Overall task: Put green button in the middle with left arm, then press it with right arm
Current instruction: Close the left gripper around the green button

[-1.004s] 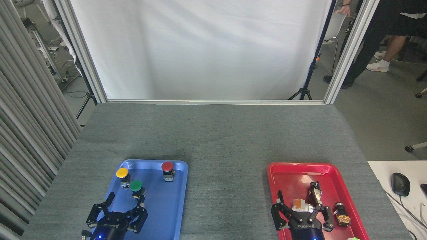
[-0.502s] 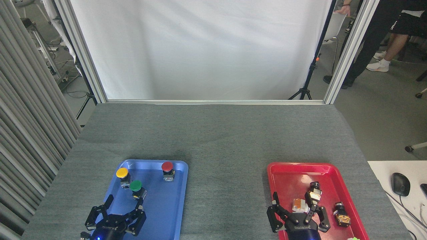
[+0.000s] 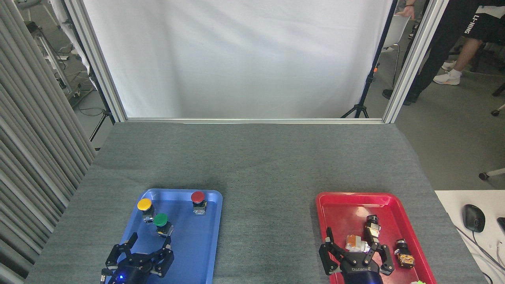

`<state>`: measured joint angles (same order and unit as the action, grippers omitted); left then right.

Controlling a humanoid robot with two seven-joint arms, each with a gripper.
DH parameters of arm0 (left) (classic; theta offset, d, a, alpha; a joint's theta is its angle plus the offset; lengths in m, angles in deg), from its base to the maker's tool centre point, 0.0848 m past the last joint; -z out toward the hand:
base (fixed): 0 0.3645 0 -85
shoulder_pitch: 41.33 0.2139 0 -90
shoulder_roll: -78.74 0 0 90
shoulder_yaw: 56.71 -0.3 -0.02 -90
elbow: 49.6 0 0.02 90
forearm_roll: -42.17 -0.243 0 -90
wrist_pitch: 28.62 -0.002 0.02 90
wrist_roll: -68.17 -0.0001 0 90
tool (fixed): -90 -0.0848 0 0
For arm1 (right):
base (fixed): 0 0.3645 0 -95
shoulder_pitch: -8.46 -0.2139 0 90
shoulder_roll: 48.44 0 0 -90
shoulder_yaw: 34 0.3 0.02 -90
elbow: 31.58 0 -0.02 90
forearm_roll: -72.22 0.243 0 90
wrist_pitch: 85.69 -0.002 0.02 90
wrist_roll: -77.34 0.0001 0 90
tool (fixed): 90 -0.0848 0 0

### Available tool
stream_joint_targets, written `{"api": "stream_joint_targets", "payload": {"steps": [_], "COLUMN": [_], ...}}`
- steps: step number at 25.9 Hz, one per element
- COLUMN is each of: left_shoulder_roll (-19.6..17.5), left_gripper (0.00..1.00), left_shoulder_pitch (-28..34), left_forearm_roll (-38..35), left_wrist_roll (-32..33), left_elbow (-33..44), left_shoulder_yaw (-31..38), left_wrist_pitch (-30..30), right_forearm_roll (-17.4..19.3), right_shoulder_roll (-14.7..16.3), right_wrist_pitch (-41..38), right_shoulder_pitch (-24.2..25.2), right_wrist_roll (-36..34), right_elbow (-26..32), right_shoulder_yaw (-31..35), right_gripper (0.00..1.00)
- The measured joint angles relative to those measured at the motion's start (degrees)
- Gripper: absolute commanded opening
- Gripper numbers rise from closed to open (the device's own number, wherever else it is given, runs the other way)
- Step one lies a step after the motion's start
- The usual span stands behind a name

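The green button stands upright in the blue tray, just right of and nearer than a yellow-capped button. My left gripper hovers over the tray's near left part, fingers spread open, its tips a short way below the green button and not touching it. My right gripper is open over the red tray, its fingers around small parts there, holding nothing that I can see. The middle, bare grey carpet-textured tabletop between the trays, has nothing on it.
A red-capped button stands at the blue tray's far right. The red tray holds several small black, silver and orange parts. A computer mouse lies on a white desk at right. A person's legs are beyond the table.
The left gripper dipped toward the near edge and then shifted slightly right, still open below the green button. The right gripper shifted a little left, then slightly right again. The buttons have not moved.
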<state>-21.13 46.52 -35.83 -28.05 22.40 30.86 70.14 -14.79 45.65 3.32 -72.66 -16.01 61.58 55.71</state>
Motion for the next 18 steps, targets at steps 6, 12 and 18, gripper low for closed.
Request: {"api": "stream_joint_targets", "payload": {"steps": [6, 12, 18], "left_shoulder_roll": [0.2, 0.2, 0.3], "left_gripper": [0.91, 0.84, 0.80], "left_shoulder_pitch": [-3.1, -5.4, -7.5], "left_forearm_roll": [-0.1, -0.1, -0.1], "left_wrist_roll": [0.0, -0.1, -0.1], "left_elbow": [-5.2, -8.2, -11.1], "left_shoulder_yaw": [-0.4, -0.9, -1.1], "left_wrist_pitch": [3.2, 4.0, 5.2], "right_forearm_roll": [-0.1, -0.2, -1.6], "right_shoulder_roll": [-0.2, -1.4, -2.3], "right_wrist_pitch": [-0.3, -0.8, -1.0], "right_shoulder_pitch": [0.0, 0.1, 0.1], "right_wrist_roll": [0.0, 0.0, -0.4], "right_elbow": [0.0, 0.5, 0.7], "right_shoulder_yaw": [0.2, 0.2, 0.2], "right_gripper": [1.00, 1.00, 1.00]}}
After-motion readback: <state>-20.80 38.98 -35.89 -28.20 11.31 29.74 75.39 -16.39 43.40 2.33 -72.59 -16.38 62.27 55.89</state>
